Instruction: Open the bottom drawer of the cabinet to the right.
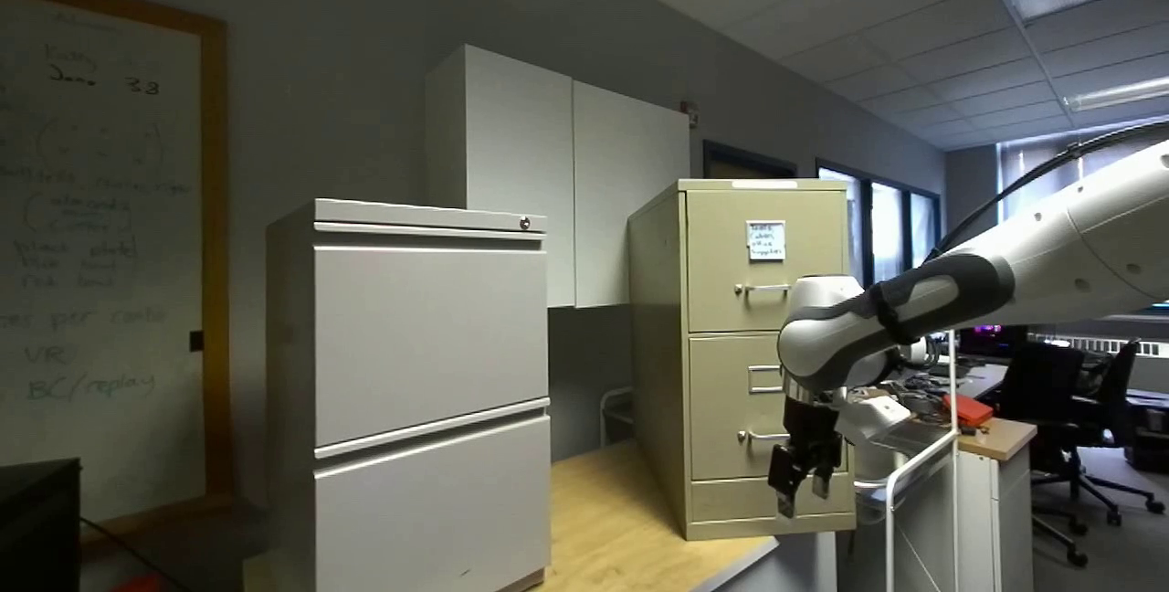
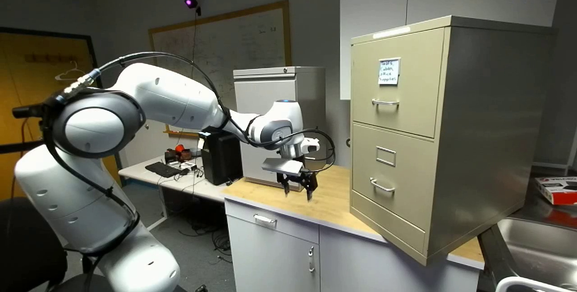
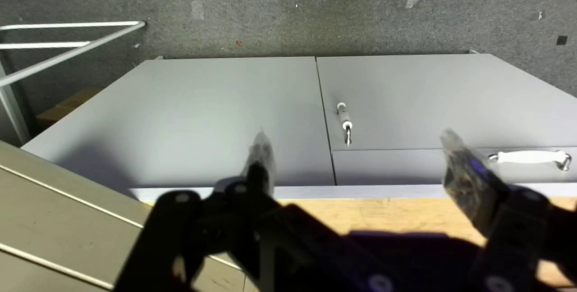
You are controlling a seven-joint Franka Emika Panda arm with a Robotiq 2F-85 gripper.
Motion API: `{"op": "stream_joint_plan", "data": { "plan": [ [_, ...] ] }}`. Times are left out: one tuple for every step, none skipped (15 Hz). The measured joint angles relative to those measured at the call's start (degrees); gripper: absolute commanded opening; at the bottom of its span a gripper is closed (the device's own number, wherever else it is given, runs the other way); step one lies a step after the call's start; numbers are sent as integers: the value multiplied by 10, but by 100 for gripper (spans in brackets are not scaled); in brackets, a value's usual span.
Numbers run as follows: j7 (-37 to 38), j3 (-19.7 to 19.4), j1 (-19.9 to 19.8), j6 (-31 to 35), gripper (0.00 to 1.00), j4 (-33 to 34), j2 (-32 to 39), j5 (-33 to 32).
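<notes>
The tall beige cabinet [image 1: 658, 354] [image 2: 487, 130] stands on the wooden counter in both exterior views. Its bottom drawer [image 1: 721, 400] [image 2: 412, 177] sits flush with the front and looks shut. The drawer's silver handle [image 1: 758, 436] [image 2: 382, 185] is horizontal, with an empty label frame above it. My gripper [image 1: 804, 496] [image 2: 298, 195] points down, apart from the cabinet, out in front and to one side of it. In the wrist view the two fingers [image 3: 355, 139] are wide apart with nothing between them. The beige cabinet [image 3: 58, 220] shows there at the lower left; its handle is out of view.
A pale grey two-drawer cabinet [image 1: 429, 345] [image 2: 266, 120] stands on the same wooden counter [image 1: 594, 510] [image 2: 333, 197]. Grey base cupboards [image 3: 225, 111] with handles are below the counter edge. A white metal rack [image 1: 922, 464] [image 3: 90, 51] and a sink [image 2: 541, 247] are beside the beige cabinet.
</notes>
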Motion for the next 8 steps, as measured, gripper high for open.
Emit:
{"op": "stream_joint_plan", "data": {
  "plan": [
    [0, 0, -1, 10, 100, 0, 2, -4],
    [0, 0, -2, 24, 100, 0, 5, -12],
    [1, 1, -4, 40, 100, 1, 9, -22],
    [1, 1, -7, 57, 100, 2, 14, -36],
    [2, 2, -12, 77, 100, 4, 21, -53],
    [2, 2, -16, 99, 100, 6, 28, -73],
    [3, 2, -22, 121, 100, 9, 37, -96],
    [3, 3, -27, 143, 100, 12, 46, -119]
  ]
}}
